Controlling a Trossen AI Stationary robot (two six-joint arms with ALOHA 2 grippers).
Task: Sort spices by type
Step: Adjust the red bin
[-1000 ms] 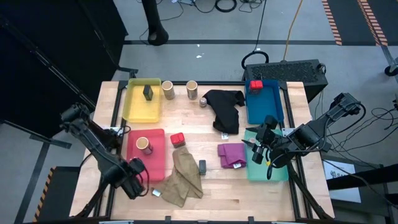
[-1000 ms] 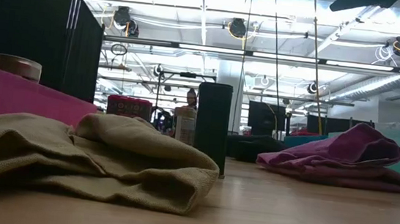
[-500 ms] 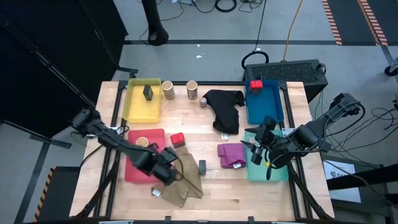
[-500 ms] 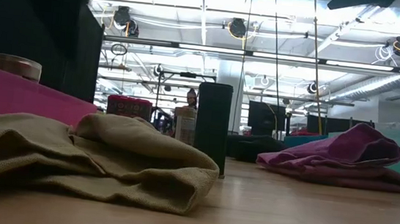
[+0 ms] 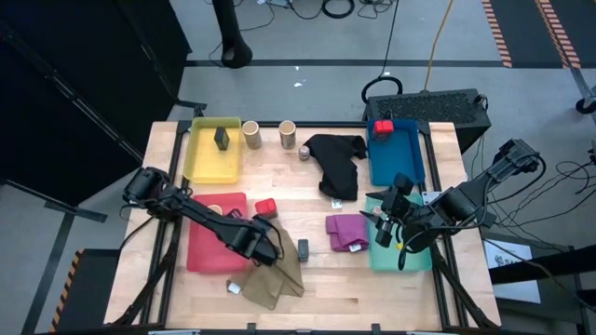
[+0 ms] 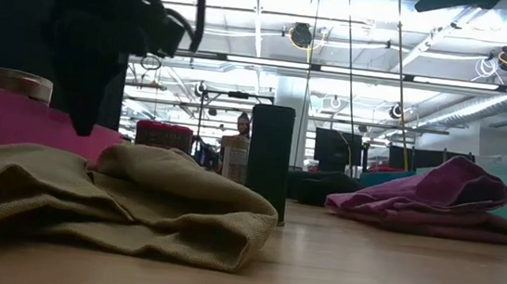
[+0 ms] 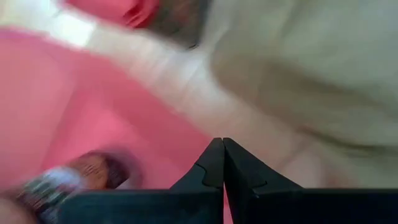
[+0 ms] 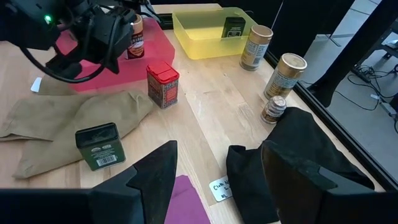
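Red spice box (image 8: 163,83), label prob. unreadable

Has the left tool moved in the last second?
Yes. The left tool swung from the table's near-left edge, past the red tray, to over the khaki cloth.

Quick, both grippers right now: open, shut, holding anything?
Left gripper: shut, empty, over the edge of the red tray by the khaki cloth.
Right gripper: open, empty, by the teal tray.
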